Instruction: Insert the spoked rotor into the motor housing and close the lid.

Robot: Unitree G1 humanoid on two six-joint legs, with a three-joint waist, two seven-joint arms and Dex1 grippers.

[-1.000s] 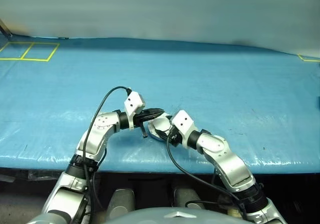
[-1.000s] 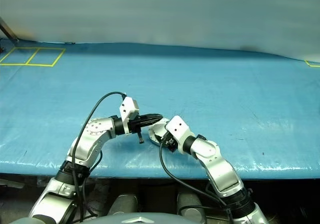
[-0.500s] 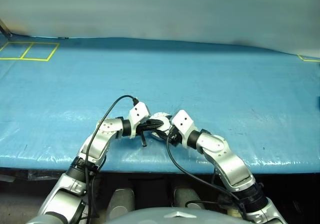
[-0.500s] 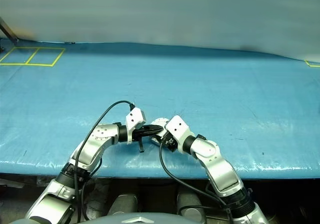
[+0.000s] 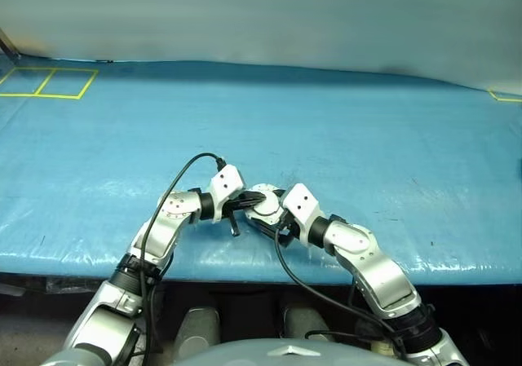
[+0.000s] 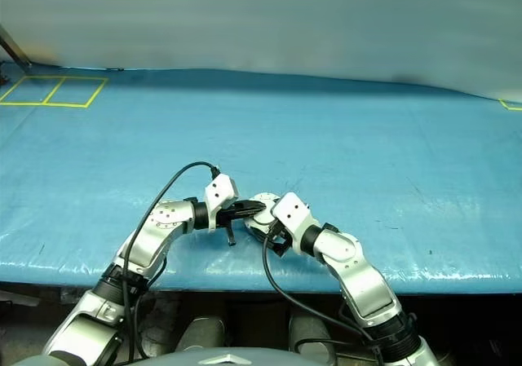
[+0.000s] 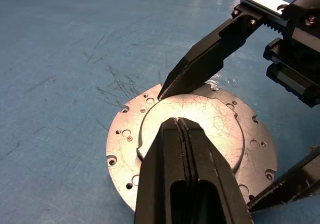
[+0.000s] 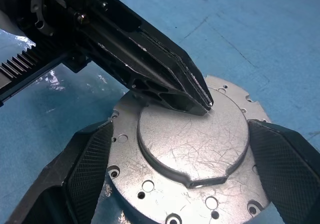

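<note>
The pale grey round metal lid (image 8: 192,154) lies on top of the motor housing. The left gripper (image 7: 181,125), pinched together, presses its centre; the right gripper (image 8: 185,169) straddles it wide.

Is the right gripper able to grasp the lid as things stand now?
Probably yes. The right gripper is open, one of its fingers on each side of the lid. The shut left gripper rests its tips on top, clear of the rim.

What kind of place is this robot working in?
Probably a robot test or lab space: a wide work surface under a blue plastic sheet, yellow tape squares marked on it, and a plain pale wall behind.
</note>
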